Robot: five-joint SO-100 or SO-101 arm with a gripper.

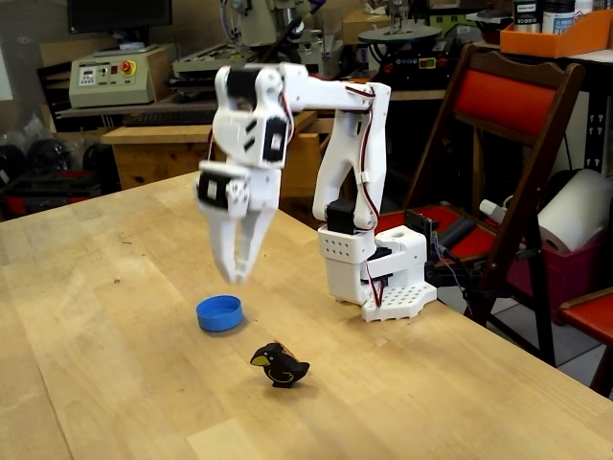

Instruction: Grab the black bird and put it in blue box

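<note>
The black bird (279,365), a small flat figurine with a yellow beak, stands upright on the wooden table (115,364) near the front. The blue box (220,312), a shallow round blue dish, lies on the table just behind and left of the bird. It looks empty. My white gripper (236,278) hangs pointing down above the table, just above and right of the blue dish. Its fingers are close together and hold nothing.
The arm's white base (378,273) stands at the table's right edge. A red folding chair (508,172) stands off the table to the right. An orange bin (556,38) and workshop gear sit on benches behind.
</note>
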